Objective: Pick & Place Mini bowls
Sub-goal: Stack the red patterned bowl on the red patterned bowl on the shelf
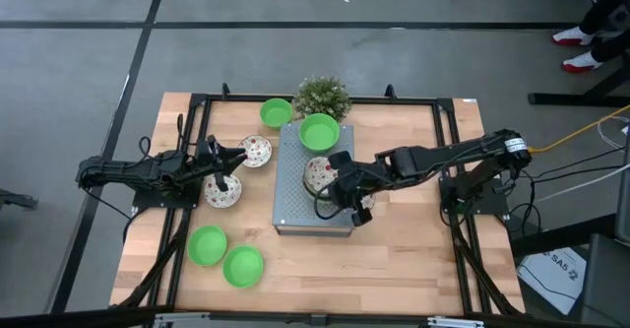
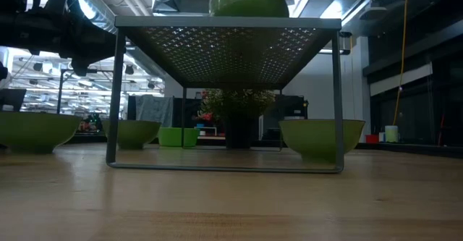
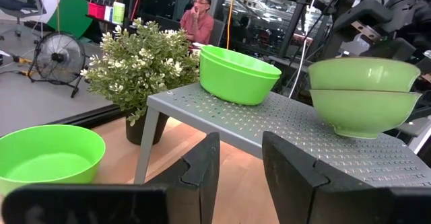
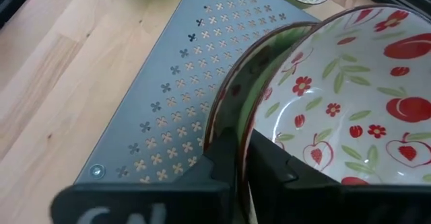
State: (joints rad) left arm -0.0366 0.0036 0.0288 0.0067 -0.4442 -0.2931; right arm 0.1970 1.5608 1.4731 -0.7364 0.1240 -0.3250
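On the grey perforated rack sit two nested plain green bowls and a stack of two bowls, green outside, white with red and green pattern inside. My right gripper is shut on the upper one. My left gripper is open and hovers over the table left of the rack, between two patterned bowls that stand on the wood. Three more green bowls rest on the table. My right gripper pinches the rim of the upper patterned bowl, one finger inside it and the other outside, over the lower bowl's rim. It comes slanting down from the table's right side. The upper bowl is held raised, mostly above the rim of the lower one on the rack.
A small bushy potted plant stands at the rack's far edge. A black frame runs along the table's sides. Bare wood lies near the rack's right side. A person sits in the room beyond.
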